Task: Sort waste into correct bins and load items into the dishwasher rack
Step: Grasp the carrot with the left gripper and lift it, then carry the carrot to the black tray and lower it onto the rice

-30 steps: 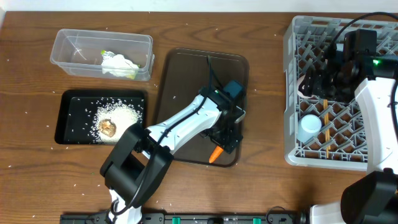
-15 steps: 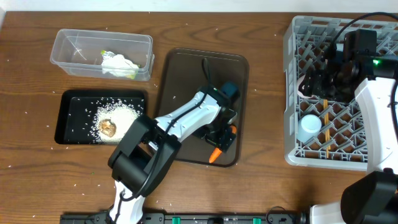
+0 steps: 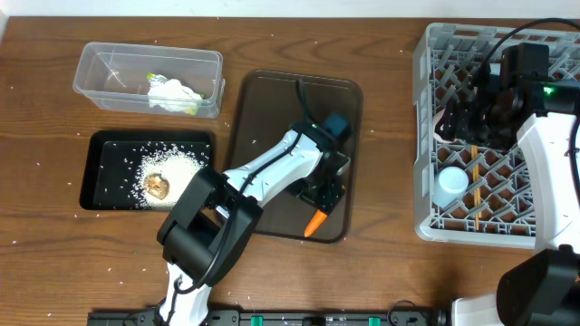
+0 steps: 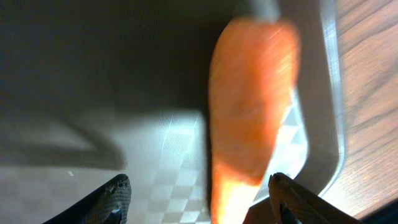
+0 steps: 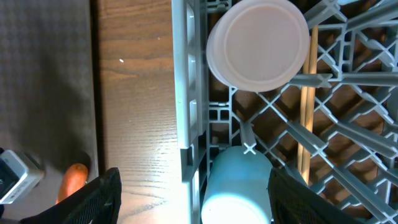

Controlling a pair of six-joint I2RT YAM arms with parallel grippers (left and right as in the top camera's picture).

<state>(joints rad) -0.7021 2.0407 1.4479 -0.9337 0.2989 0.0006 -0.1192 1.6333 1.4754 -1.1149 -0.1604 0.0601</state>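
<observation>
An orange carrot (image 3: 314,223) lies at the front edge of the dark brown serving tray (image 3: 285,109). My left gripper (image 3: 325,192) is low over it. In the left wrist view the carrot (image 4: 249,118) lies between the open fingers of the left gripper (image 4: 202,199), nearer the right one, with a gap on the left. My right gripper (image 3: 468,118) hangs open over the grey dishwasher rack (image 3: 421,181). Below the right gripper (image 5: 196,199) a light blue cup (image 5: 239,186) lies in the rack, ungripped.
A pinkish-white cup (image 5: 258,43) stands upturned in the rack beside a chopstick (image 5: 305,106). The clear tub (image 3: 91,54) holds white tissue (image 3: 172,92). The black tray (image 3: 104,181) holds rice (image 3: 181,165) and a brown lump (image 3: 158,186). Rice grains dot the table.
The left gripper's jaws have narrowed around the carrot and it has stayed in place inside the tray's front edge. The right arm has not moved.
</observation>
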